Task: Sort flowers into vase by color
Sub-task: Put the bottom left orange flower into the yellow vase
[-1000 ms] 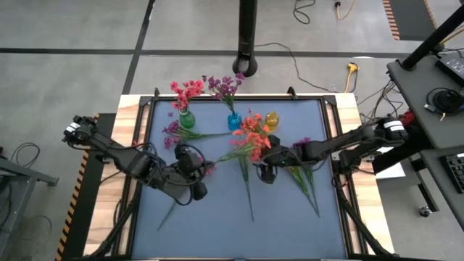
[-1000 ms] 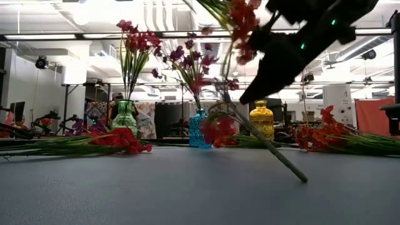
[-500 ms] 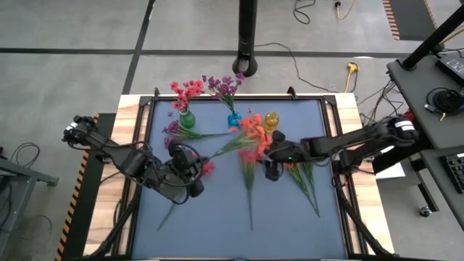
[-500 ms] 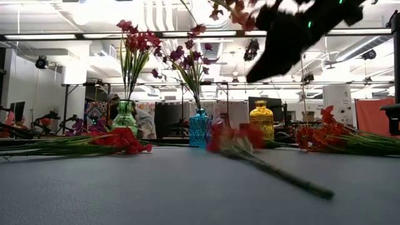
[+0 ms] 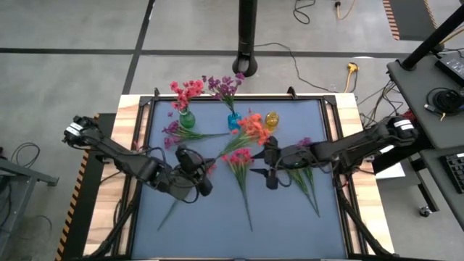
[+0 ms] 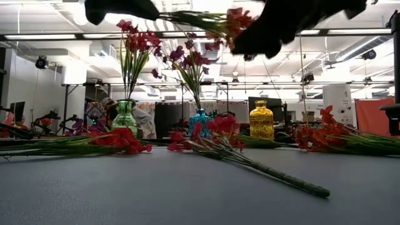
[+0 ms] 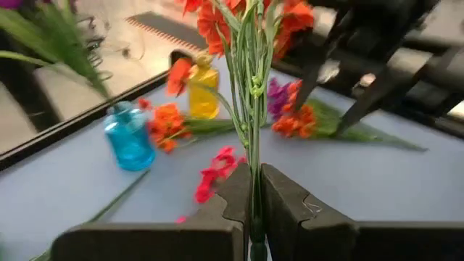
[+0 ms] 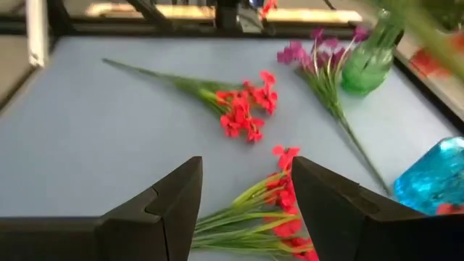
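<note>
My left gripper (image 5: 204,174) is shut on an orange-red flower sprig (image 5: 250,129) and holds it high over the mat; its blossoms (image 6: 237,19) reach toward the yellow vase (image 5: 272,119). My right gripper (image 8: 246,206) hangs open above the mat's middle, with nothing between its fingers. Under it a pink-red sprig (image 5: 239,156) lies flat on the mat. At the far edge, the green vase (image 5: 186,120) holds pink-red flowers and the blue vase (image 5: 233,122) holds purple ones. My left gripper pinches the orange-red sprig's thin green stem (image 7: 253,199) between its two fingers. The fingers come almost level from the table's near left and lie along the stem, which runs straight on past their tips. The sprig is lifted clear of the mat and nearly level, blossoms foremost.
A purple sprig (image 5: 177,134) lies by the green vase. Another pink-red sprig (image 8: 243,109) lies under my left arm. A bunch of sprigs (image 5: 304,174) lies under my right arm. Wooden boards (image 5: 127,130) border the mat. The mat's near edge is bare.
The pink-red sprig stood tilted with its stem end on the mat. It has fallen flat, blossoms toward the vases. My left gripper has sunk with the orange-red sprig, which now hangs nearly level. My right gripper has risen a little.
</note>
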You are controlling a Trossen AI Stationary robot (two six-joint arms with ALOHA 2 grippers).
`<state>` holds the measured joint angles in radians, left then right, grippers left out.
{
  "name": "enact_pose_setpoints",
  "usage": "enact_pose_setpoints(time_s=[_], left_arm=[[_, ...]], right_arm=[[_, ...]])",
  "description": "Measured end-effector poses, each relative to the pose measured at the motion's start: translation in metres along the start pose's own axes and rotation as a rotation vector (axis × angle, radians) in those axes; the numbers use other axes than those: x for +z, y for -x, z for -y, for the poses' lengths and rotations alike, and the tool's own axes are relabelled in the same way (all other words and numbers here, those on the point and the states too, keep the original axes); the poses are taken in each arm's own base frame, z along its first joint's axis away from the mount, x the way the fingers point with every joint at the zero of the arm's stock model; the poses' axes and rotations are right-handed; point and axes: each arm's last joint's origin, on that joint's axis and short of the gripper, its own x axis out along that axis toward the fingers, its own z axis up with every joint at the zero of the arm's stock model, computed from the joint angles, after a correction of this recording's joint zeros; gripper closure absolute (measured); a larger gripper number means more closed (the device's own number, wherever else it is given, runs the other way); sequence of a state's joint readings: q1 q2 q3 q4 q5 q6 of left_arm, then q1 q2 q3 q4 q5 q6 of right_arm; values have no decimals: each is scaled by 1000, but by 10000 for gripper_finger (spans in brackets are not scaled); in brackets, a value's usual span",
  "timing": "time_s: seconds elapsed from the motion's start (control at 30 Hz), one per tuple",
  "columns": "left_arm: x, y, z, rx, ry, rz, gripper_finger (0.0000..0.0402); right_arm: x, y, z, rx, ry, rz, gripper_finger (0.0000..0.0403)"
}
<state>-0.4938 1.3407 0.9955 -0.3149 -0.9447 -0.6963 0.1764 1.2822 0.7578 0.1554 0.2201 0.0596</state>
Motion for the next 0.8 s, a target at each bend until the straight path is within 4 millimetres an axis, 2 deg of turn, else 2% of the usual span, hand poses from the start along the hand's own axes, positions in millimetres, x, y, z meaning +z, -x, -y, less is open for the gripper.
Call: enact_pose_setpoints(time_s=[0.27, 0.43, 0.53, 0.67, 0.8], left_arm=[[-7, -3, 0, -23, 24, 25, 394], [-3, 0, 4, -49, 27, 18, 394], [-5, 2, 6, -95, 18, -16, 394], [-3, 9, 9, -133, -6, -78, 394], [2, 20, 5, -76, -47, -164, 394]], right_arm=[[-39, -59, 1, -41, 8, -98, 197], [-62, -84, 17, -169, -78, -182, 197], [-73, -88, 26, -209, -135, -247, 197], [-81, -85, 30, -229, -146, -341, 197], [-76, -73, 29, -225, -131, -386, 197]])
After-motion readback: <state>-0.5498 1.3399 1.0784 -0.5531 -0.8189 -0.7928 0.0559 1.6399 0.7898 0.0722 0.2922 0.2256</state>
